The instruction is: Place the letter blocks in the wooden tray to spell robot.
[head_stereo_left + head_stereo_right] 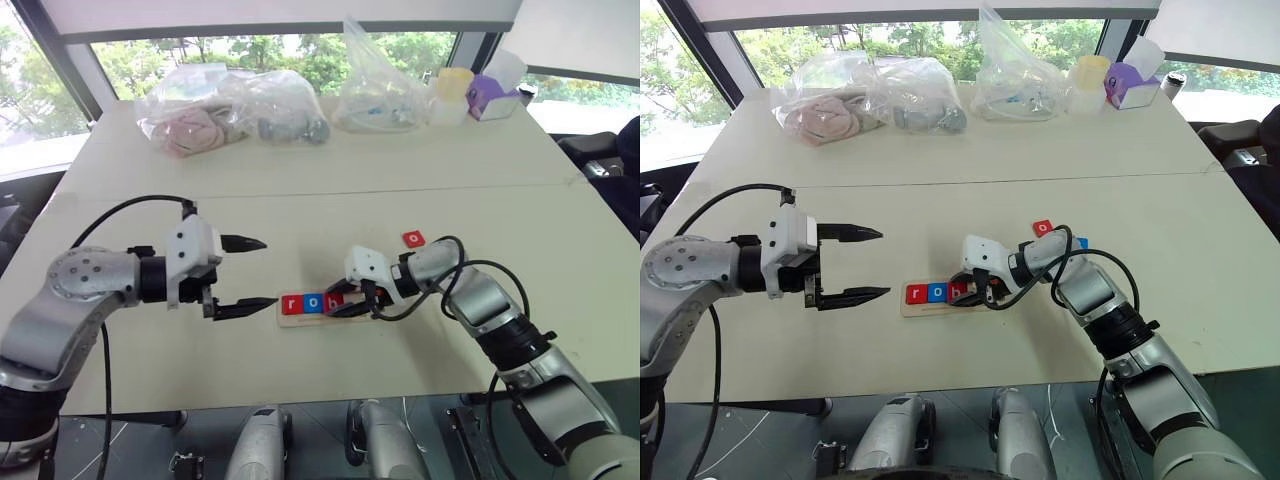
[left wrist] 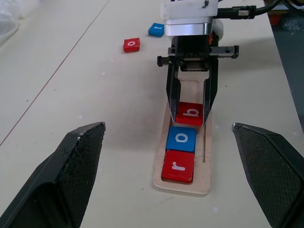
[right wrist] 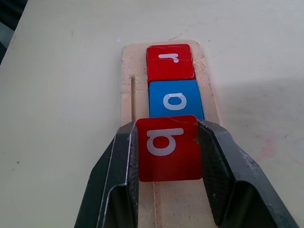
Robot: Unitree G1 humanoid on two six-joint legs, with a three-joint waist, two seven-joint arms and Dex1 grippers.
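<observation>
A pale cream tabletop [image 1: 330, 160], crossed by a seam where two sections meet, runs toward wide windows [image 1: 260, 48] with dark frames. Daylight and green trees [image 1: 310, 50] show through the glass beneath white roller blinds [image 1: 280, 12]. Clear plastic bags [image 1: 230, 115] line its far edge.

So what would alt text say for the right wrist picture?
The right end effector grips a red b block over the wooden tray, just in front of a blue o block and a red r block already seated in it.
</observation>
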